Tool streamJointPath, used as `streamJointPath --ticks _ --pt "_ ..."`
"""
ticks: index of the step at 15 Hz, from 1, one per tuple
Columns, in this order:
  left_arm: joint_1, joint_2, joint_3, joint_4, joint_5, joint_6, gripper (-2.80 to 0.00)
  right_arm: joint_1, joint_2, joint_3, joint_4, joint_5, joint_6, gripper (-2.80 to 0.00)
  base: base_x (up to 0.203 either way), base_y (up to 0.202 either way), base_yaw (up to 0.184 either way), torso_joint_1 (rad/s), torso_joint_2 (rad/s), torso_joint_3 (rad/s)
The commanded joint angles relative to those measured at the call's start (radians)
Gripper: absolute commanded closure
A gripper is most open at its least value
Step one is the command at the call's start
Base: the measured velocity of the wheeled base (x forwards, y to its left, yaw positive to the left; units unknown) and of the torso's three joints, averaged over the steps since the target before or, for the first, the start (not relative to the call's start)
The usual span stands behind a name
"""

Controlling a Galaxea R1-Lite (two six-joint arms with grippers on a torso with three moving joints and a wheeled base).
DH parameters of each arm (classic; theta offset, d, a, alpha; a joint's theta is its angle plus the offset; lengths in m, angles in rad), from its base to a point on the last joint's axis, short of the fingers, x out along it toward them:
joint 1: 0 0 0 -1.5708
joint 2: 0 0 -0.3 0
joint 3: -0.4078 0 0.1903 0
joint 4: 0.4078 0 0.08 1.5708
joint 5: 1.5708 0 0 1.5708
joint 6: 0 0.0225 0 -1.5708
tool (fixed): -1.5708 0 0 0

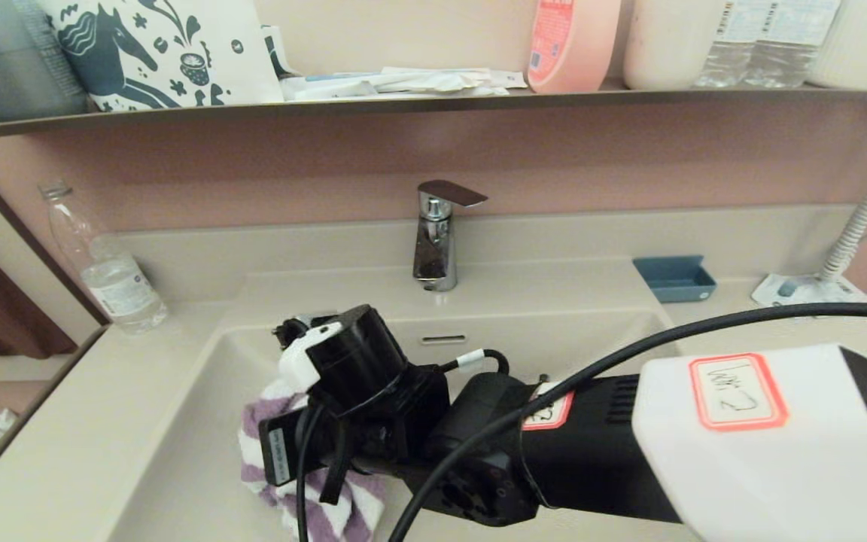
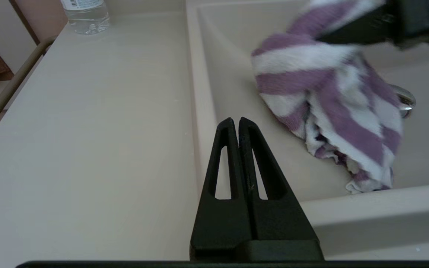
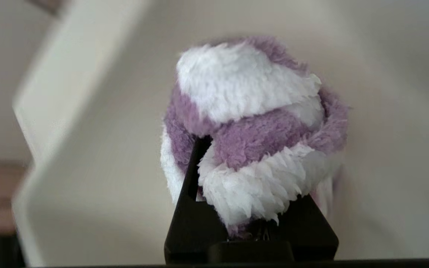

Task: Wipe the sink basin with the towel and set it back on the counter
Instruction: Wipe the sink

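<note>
The purple-and-white striped towel (image 1: 347,510) hangs bunched inside the cream sink basin (image 1: 193,421), against its left wall. My right gripper (image 1: 283,446) reaches across the basin from the right and is shut on the towel (image 3: 259,123), whose fluff wraps round the fingers and hides the tips. From the left wrist view the towel (image 2: 322,96) dangles just above the basin floor, partly covering the chrome drain plug (image 2: 405,100). My left gripper (image 2: 235,121) is shut and empty, hovering over the counter (image 2: 88,130) by the basin's front left corner.
A chrome faucet (image 1: 437,241) stands behind the basin above the overflow slot (image 1: 443,339). A clear water bottle (image 1: 114,282) sits at the counter's back left, a small blue tray (image 1: 674,277) at the back right beside a ribbed hose (image 1: 866,218). The shelf (image 1: 433,102) above carries bottles.
</note>
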Motion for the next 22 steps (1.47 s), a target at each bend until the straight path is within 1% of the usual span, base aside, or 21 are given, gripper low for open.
streamJointPath --ticks 1,3,4,5,6,7,10,12,13,15,17,18,20,22 --pt "0.000 0.001 0.000 0.000 0.001 0.000 0.00 0.002 0.101 -0.052 -0.176 -0.017 -0.028 0.00 0.000 0.000 0.000 0.000 0.00 0.000" --pt "-0.001 0.001 0.000 0.000 0.000 0.000 0.00 0.008 0.176 -0.136 -0.287 -0.041 -0.095 0.00 0.000 0.000 0.000 0.000 0.00 0.000" --pt "0.000 0.001 0.000 0.000 0.000 0.000 0.00 0.011 0.195 -0.160 -0.316 -0.045 -0.172 0.00 0.000 0.000 0.000 0.000 0.00 0.000" --pt "0.000 0.001 0.000 0.000 0.000 0.000 0.00 0.012 0.203 -0.161 -0.326 -0.043 -0.242 0.00 0.000 0.000 0.000 0.000 0.00 0.000" --pt "0.000 0.001 0.000 0.000 0.001 0.000 0.00 0.012 0.222 -0.163 -0.343 -0.037 -0.290 0.00 0.000 0.000 0.000 0.000 0.00 0.000" --pt "0.000 0.001 0.000 0.000 0.001 0.000 0.00 0.011 0.244 -0.164 -0.379 -0.022 -0.311 0.00 0.000 0.000 0.000 0.000 0.00 0.000" --pt "0.000 0.001 0.000 0.000 0.001 0.000 0.00 0.005 0.282 -0.164 -0.414 -0.008 -0.329 0.00 0.000 0.000 0.000 0.000 0.00 0.000" --pt "0.000 0.001 0.000 0.000 0.000 0.000 0.00 -0.025 0.287 -0.164 -0.413 -0.010 -0.344 0.00 0.000 0.000 0.000 0.000 0.00 0.000" --pt "0.000 0.001 0.000 0.000 0.000 0.000 0.00 -0.048 0.292 -0.164 -0.412 -0.017 -0.364 0.00 0.000 0.000 0.000 0.000 0.00 0.000" --pt "0.000 0.001 0.000 0.000 0.001 0.000 0.00 -0.087 0.293 -0.164 -0.412 -0.040 -0.378 0.00 0.000 0.000 0.000 0.000 0.00 0.000" --pt "0.000 0.001 0.000 0.000 -0.001 0.000 0.00 -0.107 0.294 -0.164 -0.398 -0.045 -0.389 0.00 0.000 0.000 0.000 0.000 0.00 0.000" --pt "0.000 0.001 0.000 0.000 -0.001 0.000 0.00 -0.114 0.302 -0.164 -0.378 -0.070 -0.405 0.00 0.000 0.000 0.000 0.000 0.00 0.000" --pt "0.000 0.001 0.000 0.000 0.001 0.000 0.00 -0.121 0.312 -0.163 -0.314 -0.157 -0.439 0.00 0.000 0.000 0.000 0.000 0.00 0.000" --pt "0.000 0.001 0.000 0.000 0.000 0.000 0.00 -0.125 0.296 -0.161 -0.244 -0.193 -0.444 0.00 0.000 0.000 0.000 0.000 0.00 0.000"
